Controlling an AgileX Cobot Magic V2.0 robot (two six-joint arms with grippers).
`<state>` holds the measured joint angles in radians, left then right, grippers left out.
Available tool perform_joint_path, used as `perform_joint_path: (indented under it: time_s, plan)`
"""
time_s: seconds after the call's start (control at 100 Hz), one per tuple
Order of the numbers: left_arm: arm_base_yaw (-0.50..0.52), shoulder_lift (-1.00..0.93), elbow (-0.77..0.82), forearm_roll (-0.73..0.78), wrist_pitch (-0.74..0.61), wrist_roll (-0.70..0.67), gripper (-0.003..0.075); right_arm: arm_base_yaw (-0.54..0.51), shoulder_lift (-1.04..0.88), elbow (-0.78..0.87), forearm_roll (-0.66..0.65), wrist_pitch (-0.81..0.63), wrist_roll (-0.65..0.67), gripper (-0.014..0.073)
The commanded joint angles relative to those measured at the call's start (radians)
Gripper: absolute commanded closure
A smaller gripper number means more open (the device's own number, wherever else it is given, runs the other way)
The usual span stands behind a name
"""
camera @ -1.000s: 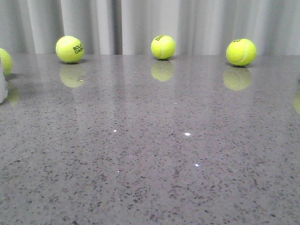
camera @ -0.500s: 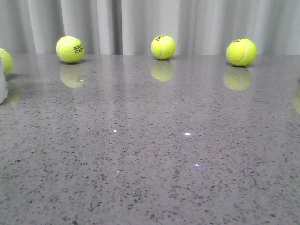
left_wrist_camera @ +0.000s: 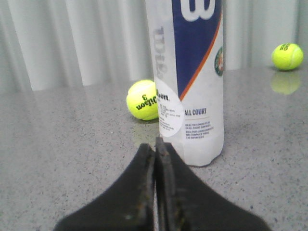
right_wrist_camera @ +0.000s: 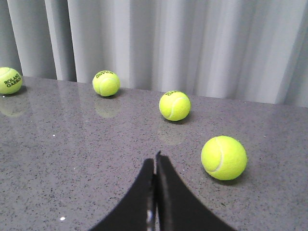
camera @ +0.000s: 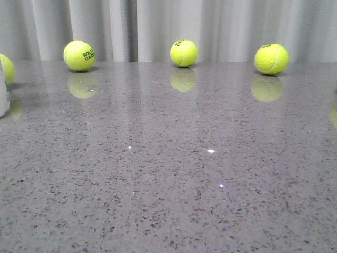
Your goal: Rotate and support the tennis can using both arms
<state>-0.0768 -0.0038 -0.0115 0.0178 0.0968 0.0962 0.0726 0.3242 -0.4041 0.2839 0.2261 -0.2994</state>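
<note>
The tennis can stands upright on the grey table, white and navy label with an orange stripe facing the left wrist view; its top is out of frame. Only a sliver of it shows at the left edge of the front view. My left gripper is shut and empty, a short way in front of the can's base. My right gripper is shut and empty above the bare table, with no can in its view. Neither gripper shows in the front view.
Tennis balls lie along the back of the table. One ball sits just behind the can. Another ball lies close to my right gripper. Grey curtain backs the table.
</note>
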Motion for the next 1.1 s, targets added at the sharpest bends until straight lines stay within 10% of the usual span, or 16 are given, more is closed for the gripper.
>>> perform_joint_path:
  time_s: [0.0,1.09]
  plan:
    - [0.003,-0.033,-0.001,0.006,-0.097,-0.007,0.0741,-0.005,0.007,-0.027,0.006,-0.071,-0.001,0.0662]
    - [0.009,-0.037,0.056,0.023,-0.188,-0.007,0.0741,-0.005,0.007,-0.027,0.006,-0.064,-0.001,0.0662]
